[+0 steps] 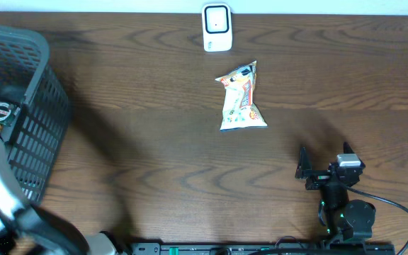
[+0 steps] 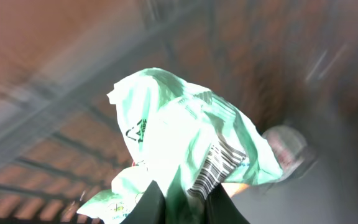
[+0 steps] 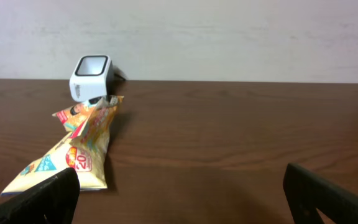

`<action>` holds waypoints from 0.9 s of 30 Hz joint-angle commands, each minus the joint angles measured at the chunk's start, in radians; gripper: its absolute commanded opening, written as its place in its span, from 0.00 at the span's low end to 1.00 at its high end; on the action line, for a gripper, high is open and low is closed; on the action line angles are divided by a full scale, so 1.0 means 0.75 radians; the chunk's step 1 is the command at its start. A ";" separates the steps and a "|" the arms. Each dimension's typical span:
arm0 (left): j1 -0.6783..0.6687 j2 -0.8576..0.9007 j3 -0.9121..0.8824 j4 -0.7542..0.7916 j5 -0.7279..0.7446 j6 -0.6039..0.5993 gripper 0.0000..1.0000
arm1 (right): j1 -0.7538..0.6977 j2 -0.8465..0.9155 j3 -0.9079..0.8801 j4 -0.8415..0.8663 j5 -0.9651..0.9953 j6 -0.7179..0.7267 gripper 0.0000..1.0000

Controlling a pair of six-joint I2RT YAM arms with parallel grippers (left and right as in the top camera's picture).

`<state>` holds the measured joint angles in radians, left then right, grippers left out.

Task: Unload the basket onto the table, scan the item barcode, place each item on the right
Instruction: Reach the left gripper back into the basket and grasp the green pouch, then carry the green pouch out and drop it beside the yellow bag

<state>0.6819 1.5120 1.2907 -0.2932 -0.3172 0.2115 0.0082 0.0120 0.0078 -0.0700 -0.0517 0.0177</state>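
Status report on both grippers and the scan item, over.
Left gripper shut on pale green packet, barcode showing, at the basket. Right gripper open, empty. Scanner at far edge; yellow snack bag lies in front of it.

- Bench [image 1: 154, 156]: dark wood with clear grain, smooth, faint sheen.
- Basket [image 1: 44, 106]: grey plastic mesh, matt.
- Scanner [image 1: 217, 27]: white plastic, smooth and glossy.
- Orange pack [image 1: 241, 98]: printed plastic film, crinkled, shiny.
- Green pack [image 2: 185, 149]: thin crinkled film, glossy, catching glare.
- Right claw [image 3: 180, 180]: black, matt, looks like plastic.
- Wall [image 3: 229, 37]: pale, matt, slightly mottled.
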 commanded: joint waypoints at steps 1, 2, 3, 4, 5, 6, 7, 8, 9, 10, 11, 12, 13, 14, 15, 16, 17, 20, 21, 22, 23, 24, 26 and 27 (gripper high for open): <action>-0.162 -0.289 0.015 0.085 0.007 -0.321 0.07 | -0.006 -0.007 -0.002 -0.005 0.000 0.015 0.99; -0.208 -0.347 0.015 0.108 0.057 -0.355 0.07 | -0.006 -0.007 -0.002 -0.005 0.000 0.015 0.99; -0.248 -0.394 0.015 0.129 0.123 -0.381 0.08 | -0.006 -0.007 -0.002 -0.005 0.000 0.015 0.99; -0.299 -0.445 0.015 0.151 0.213 -0.422 0.07 | -0.006 -0.007 -0.002 -0.005 0.000 0.015 0.99; -0.350 -0.486 0.015 0.167 0.300 -0.481 0.07 | -0.006 -0.007 -0.002 -0.005 0.000 0.015 0.99; -0.391 -0.510 0.015 0.175 0.352 -0.533 0.07 | -0.006 -0.007 -0.002 -0.005 0.000 0.015 0.99; -0.462 -0.541 0.015 0.180 0.423 -0.631 0.07 | -0.006 -0.007 -0.002 -0.005 0.000 0.015 0.99; -0.515 -0.552 0.015 0.177 0.464 -0.697 0.07 | -0.006 -0.007 -0.002 -0.005 0.000 0.015 0.99; -0.613 -0.555 0.015 0.155 0.532 -0.811 0.07 | -0.006 -0.007 -0.002 -0.005 0.000 0.015 0.99; -0.668 -0.550 0.015 0.134 0.554 -0.877 0.07 | -0.006 -0.007 -0.002 -0.005 0.000 0.015 0.99; -0.725 -0.539 0.015 0.111 0.555 -0.946 0.07 | -0.006 -0.007 -0.002 -0.005 0.000 0.015 0.99; -0.788 -0.521 0.015 0.090 0.552 -1.004 0.07 | -0.006 -0.007 -0.002 -0.005 0.000 0.015 0.99; -0.863 -0.491 0.015 0.074 0.552 -1.044 0.08 | -0.006 -0.007 -0.002 -0.005 0.000 0.015 0.99; -0.906 -0.468 0.015 0.073 0.551 -1.061 0.07 | -0.006 -0.007 -0.002 -0.005 0.000 0.015 0.99; -0.962 -0.432 0.015 0.073 0.551 -1.080 0.07 | -0.006 -0.007 -0.002 -0.005 0.000 0.015 0.99; -1.039 -0.373 0.015 0.073 0.546 -1.093 0.07 | -0.006 -0.007 -0.002 -0.005 0.000 0.015 0.99; -1.106 -0.305 0.015 0.073 0.538 -1.093 0.08 | -0.006 -0.007 -0.002 -0.005 0.000 0.015 0.99; -1.243 -0.103 0.015 0.074 0.496 -1.093 0.07 | -0.006 -0.007 -0.002 -0.005 0.000 0.015 0.99; -1.275 -0.036 0.015 0.079 0.488 -1.094 0.07 | -0.006 -0.007 -0.002 -0.005 0.000 0.015 0.99; -1.298 0.016 0.015 0.085 0.487 -1.097 0.07 | -0.006 -0.007 -0.002 -0.005 0.000 0.015 0.99; -1.325 0.080 0.015 0.096 0.487 -1.111 0.07 | -0.006 -0.007 -0.002 -0.005 0.000 0.015 0.99; -1.346 0.131 0.015 0.105 0.487 -1.131 0.08 | -0.006 -0.007 -0.002 -0.005 0.000 0.015 0.99; -1.396 0.261 0.015 0.122 0.488 -1.191 0.07 | -0.006 -0.007 -0.002 -0.005 0.000 0.015 0.99; -1.411 0.299 0.015 0.124 0.488 -1.208 0.07 | -0.006 -0.007 -0.002 -0.005 0.000 0.015 0.99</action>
<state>-0.3374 1.6581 1.2926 -0.2180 0.0689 -0.6239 0.0082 0.0120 0.0078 -0.0700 -0.0517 0.0181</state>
